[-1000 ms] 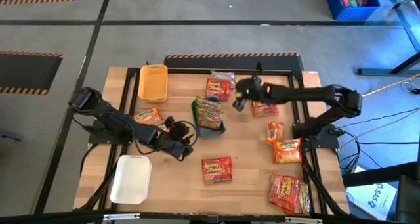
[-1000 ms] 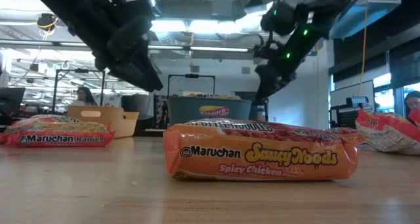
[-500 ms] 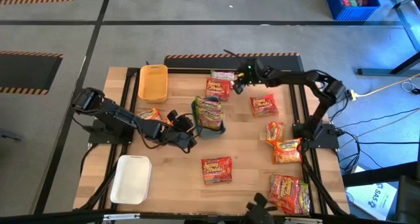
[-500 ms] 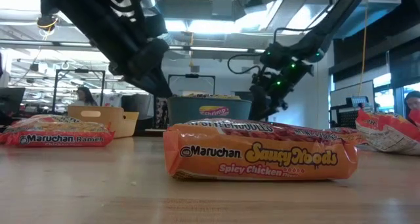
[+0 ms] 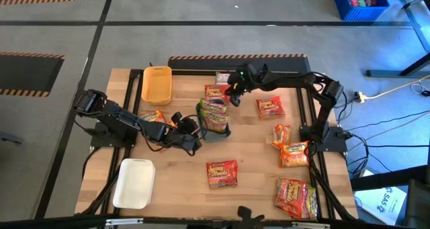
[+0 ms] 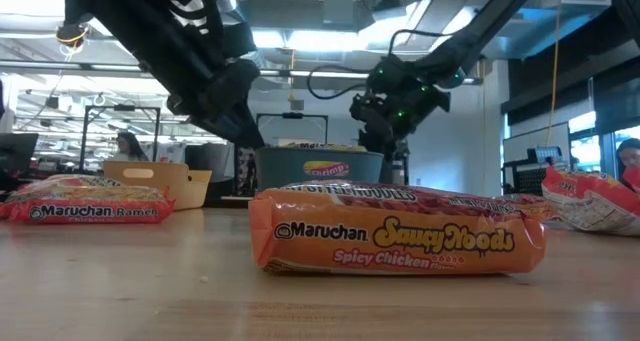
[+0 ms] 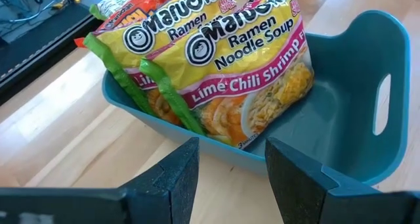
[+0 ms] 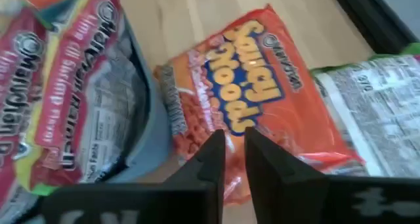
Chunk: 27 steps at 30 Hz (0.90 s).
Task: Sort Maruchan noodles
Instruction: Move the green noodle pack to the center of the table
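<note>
Right gripper point(image 5: 233, 95) reaches across the table's far side, fingers nearly pressed together above an orange packet point(image 8: 262, 112) beside the blue tray point(image 7: 341, 119) — left gripper point(image 5: 190, 140) spread, waiting near it.

light wooden table top point(image 5: 255, 158) inside a black metal frame. yellow plastic tray point(image 5: 156, 84) at the far left corner, white plastic tray point(image 5: 134, 182) near left, blue-grey plastic tray with a handle slot point(image 7: 357, 112) mid-table (upright). blue crate point(image 5: 359, 1) on the grey floor, well apart.
</note>
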### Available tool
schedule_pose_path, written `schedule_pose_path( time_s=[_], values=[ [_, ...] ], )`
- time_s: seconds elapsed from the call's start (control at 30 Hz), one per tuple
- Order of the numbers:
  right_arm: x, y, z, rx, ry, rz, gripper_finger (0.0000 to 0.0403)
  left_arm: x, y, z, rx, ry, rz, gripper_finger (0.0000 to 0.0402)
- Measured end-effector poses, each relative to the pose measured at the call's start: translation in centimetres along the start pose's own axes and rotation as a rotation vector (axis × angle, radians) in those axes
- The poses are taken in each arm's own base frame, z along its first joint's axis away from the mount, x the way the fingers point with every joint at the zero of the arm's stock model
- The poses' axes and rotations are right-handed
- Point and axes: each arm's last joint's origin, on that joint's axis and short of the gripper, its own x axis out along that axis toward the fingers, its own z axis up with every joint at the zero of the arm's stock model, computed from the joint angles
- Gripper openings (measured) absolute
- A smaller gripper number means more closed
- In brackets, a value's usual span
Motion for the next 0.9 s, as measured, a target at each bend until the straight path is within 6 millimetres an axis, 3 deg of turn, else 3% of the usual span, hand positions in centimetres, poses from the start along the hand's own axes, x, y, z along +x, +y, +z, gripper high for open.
schedule_pose_path(
  time_s=[0.17,0.3,0.5,0.7,0.9],
  values=[
    [-1.5,-1.4,1.4,-0.021,0.022,-0.190,0.0030,0.0,-0.1,0.0,-0.039,0.020,-0.034,0.0167],
    [-2.1,-2.9,0.7,0.020,0.051,-0.214,0.0030,0.0,-0.2,-0.1,-0.063,0.038,-0.063,0.0167],
    [-0.7,-4.2,-1.2,0.072,0.088,-0.189,0.0030,0.0,-0.3,0.2,-0.084,0.014,-0.067,0.0167],
    [1.5,-5.9,-1.6,0.192,0.052,-0.259,0.0030,0.0,-0.4,0.4,-0.099,-0.008,-0.062,0.0167],
    [1.7,-6.6,-1.7,0.247,0.257,-0.256,0.0030,-0.1,-0.5,0.3,-0.098,0.000,-0.076,0.0167]
  ],
)
